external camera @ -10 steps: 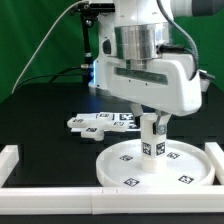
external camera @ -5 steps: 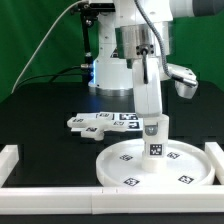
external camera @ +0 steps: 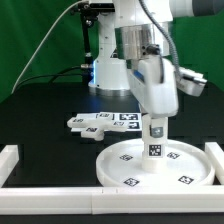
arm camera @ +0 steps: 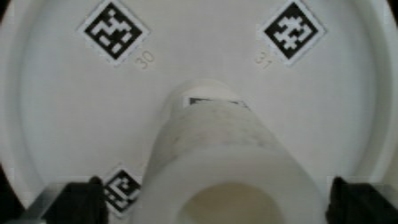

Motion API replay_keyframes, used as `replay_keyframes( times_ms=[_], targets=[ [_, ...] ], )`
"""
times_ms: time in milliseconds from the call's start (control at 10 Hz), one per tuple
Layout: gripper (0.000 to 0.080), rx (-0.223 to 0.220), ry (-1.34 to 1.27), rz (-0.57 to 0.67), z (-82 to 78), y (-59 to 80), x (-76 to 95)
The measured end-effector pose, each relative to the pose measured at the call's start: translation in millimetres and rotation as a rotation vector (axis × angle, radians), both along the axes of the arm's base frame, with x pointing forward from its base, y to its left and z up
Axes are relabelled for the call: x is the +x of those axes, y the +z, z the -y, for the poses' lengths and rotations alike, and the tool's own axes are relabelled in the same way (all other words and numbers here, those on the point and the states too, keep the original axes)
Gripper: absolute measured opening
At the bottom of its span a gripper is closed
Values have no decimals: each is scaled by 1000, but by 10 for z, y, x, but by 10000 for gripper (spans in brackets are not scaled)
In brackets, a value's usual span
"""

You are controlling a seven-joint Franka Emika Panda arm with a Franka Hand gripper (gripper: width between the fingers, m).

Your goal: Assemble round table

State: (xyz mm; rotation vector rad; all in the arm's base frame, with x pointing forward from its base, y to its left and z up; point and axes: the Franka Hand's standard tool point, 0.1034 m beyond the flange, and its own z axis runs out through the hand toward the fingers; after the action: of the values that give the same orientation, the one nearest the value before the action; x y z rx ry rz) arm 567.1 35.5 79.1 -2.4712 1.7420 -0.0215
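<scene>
Hand (external camera: 154, 125) straddles leg (external camera: 154, 148), untouching; marker board (external camera: 100, 121) behind disc (external camera: 120, 166).

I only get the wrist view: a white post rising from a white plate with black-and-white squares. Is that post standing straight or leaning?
Observer: In the exterior view, the leg stands upright near the middle of the round disc.
Operator: What's around the plate? I see only white.
Observer: A black table. The marker board lies flat on it behind the disc, toward the exterior view's left.
Operator: Anything nearer that camera?
Observer: A low white rail runs along the table's front edge.
</scene>
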Motion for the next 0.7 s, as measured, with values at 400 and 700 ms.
replay_keyframes(
  times_ms=[400,700],
  targets=[
    [649,-33,338,28,5,-1,2],
    [649,-120,804,43,-108,-2,16]
  ],
)
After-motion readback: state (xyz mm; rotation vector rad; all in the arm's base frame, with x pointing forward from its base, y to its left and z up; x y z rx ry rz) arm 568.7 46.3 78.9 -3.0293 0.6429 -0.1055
